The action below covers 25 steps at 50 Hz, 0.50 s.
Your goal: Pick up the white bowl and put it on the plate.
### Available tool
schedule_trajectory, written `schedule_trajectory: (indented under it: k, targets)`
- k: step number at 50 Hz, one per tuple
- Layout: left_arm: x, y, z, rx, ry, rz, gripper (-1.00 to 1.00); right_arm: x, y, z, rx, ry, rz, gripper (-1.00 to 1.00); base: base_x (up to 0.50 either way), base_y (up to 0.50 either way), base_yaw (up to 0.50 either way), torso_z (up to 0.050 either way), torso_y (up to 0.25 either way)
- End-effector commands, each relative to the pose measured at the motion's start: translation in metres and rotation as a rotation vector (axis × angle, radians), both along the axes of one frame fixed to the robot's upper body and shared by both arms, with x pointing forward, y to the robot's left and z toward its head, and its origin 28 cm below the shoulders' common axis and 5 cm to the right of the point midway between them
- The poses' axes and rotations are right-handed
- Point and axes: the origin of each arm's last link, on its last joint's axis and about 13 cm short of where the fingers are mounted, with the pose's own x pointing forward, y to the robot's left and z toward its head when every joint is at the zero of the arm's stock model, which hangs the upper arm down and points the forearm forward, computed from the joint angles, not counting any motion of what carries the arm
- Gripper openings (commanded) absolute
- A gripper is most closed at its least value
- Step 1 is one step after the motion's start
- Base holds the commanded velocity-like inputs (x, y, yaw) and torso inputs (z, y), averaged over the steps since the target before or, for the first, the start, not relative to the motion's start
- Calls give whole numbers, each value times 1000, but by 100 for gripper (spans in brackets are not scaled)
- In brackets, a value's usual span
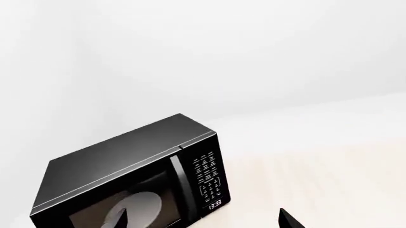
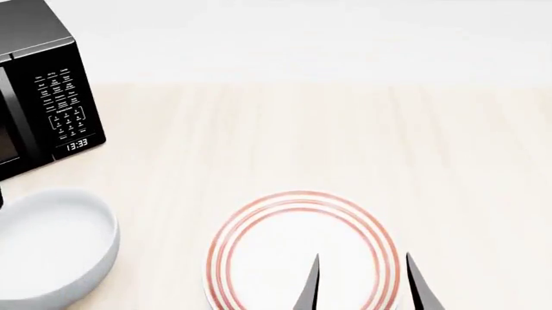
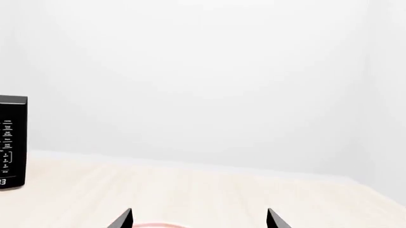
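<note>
The white bowl stands on the table at the near left in the head view, just in front of the microwave. The plate, white with red rings, lies at the near middle. My right gripper is open and empty, its two dark fingertips over the plate's near right part. In the right wrist view the gripper is open, with a sliver of the plate's red rim between the tips. My left gripper is open and empty in the left wrist view, facing the microwave. The bowl is not in either wrist view.
A black microwave stands at the far left of the pale wooden table; it has a panel of buttons. Through its window a pale dish shows in the left wrist view. A white wall lies behind the table.
</note>
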Motion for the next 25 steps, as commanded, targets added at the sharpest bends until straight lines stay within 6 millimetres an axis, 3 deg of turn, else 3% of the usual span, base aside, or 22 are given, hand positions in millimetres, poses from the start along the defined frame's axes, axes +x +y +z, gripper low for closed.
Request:
schedule_trajectory:
  k: [1,11,25]
  targets:
    - [26,22,21,-263,94,29,100,-1,-2,3,5,-8,3,100,0,0,0,0,0]
    - [52,46,17,-412,211,100,100,-1,-1,2,2,-5,10,100,0,0,0,0,0]
    - [69,57,-3,-479,269,166,100,0,0,1,1,-2,13,100,0,0,0,0,0]
